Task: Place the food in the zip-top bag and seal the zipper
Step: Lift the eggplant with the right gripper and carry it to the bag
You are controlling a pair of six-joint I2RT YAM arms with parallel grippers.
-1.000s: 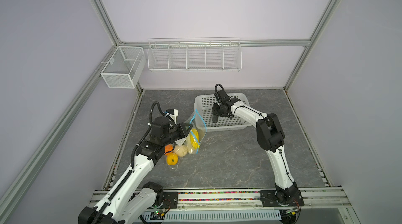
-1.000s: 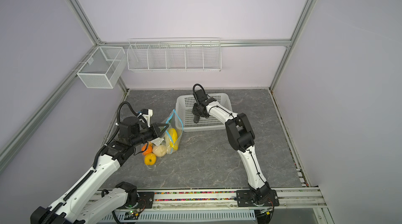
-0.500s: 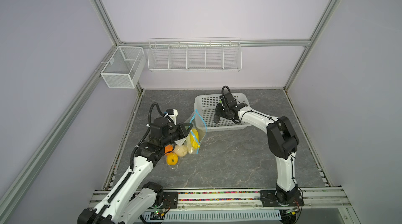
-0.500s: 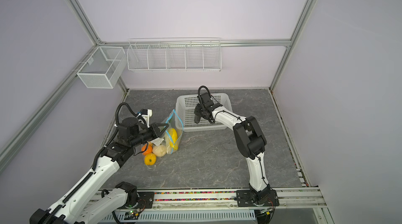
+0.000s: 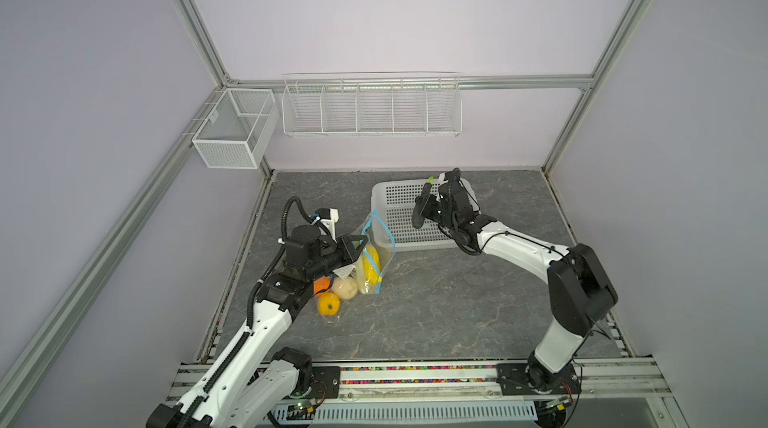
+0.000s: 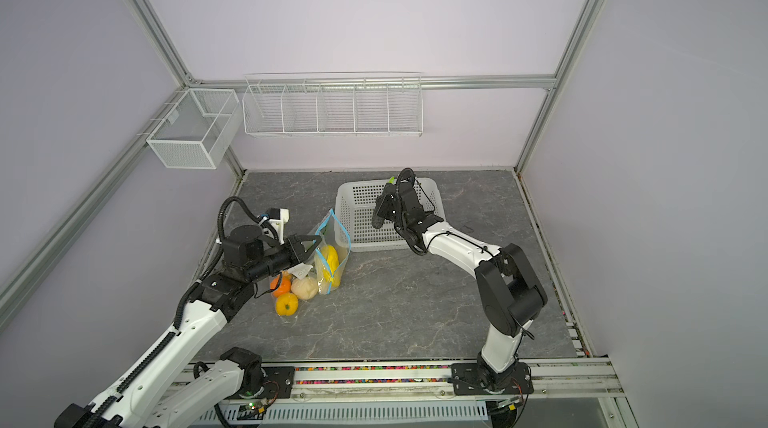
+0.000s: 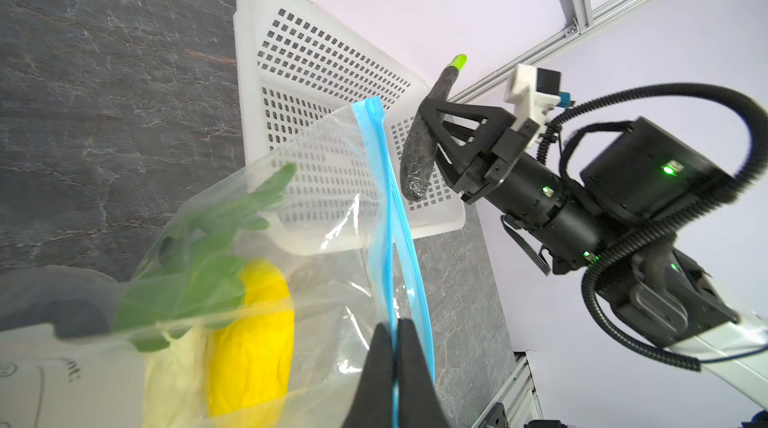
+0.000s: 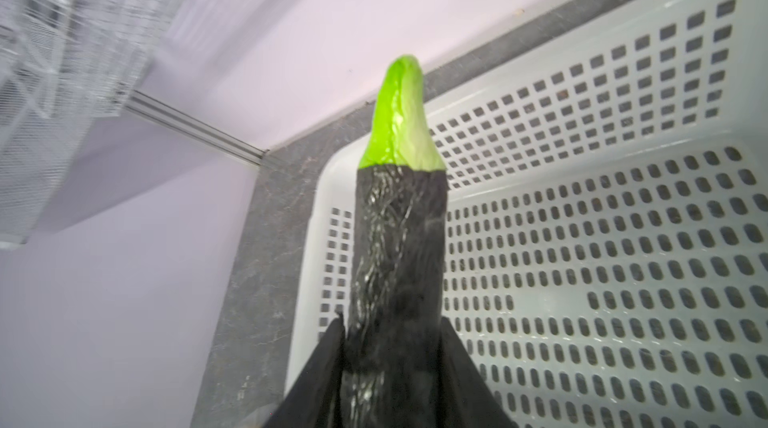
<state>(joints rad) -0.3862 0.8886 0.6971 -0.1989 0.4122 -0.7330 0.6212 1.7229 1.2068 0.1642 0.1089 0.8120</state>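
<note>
While the bag hasn't budged, propped upright on the table just beside the basket with a yellow piece and green leaves inside, the left gripper is still pinched tight on its blue zipper edge. What changed: the right gripper was low in the basket a second ago, now it's lifted above it, jaws squeezing the dark veggie with the green tip

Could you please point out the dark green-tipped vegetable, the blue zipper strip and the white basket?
dark green-tipped vegetable (image 8: 399,264): right wrist view, its dark body.
blue zipper strip (image 7: 388,206): left wrist view, mid-length.
white basket (image 5: 399,222): a top view, perforated floor.
</note>
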